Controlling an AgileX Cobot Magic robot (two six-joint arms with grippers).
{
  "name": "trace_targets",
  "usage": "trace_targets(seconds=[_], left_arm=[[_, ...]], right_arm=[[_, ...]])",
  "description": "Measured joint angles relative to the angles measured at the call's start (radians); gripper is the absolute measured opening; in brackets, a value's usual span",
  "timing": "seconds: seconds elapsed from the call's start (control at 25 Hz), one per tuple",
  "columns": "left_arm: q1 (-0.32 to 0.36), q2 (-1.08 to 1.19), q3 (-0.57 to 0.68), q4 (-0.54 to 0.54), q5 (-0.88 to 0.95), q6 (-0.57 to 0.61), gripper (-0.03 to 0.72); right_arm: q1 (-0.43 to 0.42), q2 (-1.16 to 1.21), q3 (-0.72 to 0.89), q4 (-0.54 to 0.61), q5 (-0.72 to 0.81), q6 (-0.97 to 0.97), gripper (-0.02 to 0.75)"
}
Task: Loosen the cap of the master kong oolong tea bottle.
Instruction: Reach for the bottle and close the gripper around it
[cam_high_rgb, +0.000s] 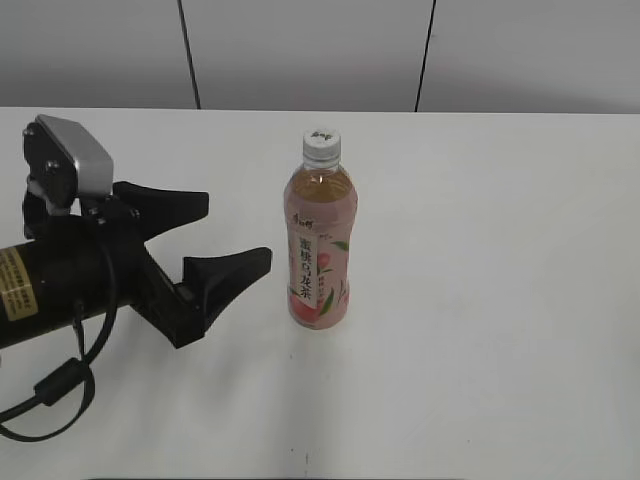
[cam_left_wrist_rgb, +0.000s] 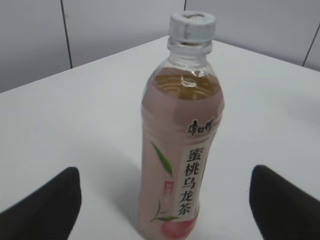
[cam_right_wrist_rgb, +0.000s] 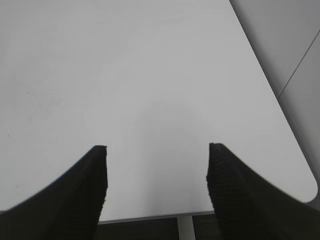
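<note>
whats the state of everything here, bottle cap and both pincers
master kong oolong tea bottle: upright on the table, nearly full, untouched
cap: on the neck
left pincer: open, beside the bottle, not touching
right pincer: open, empty, over bare table

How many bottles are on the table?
1. The tea bottle stands upright near the middle of the white table, with its white cap on. The left tool is open beside it, not touching. No other bottle shows in any view.
</note>
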Motion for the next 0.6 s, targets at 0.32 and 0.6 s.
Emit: trace_targets(seconds=[0.32,0.6], left_arm=[[0.0,0.255,-0.037,0.008,-0.26,-0.001,0.625],[-0.008,0.355,-0.15,0.066,-0.276,-0.001,0.627]], right_arm=[[0.0,0.0,0.0,0.0,0.0,0.0,0.477],[0.0,0.0,0.0,0.0,0.0,0.0,0.477]])
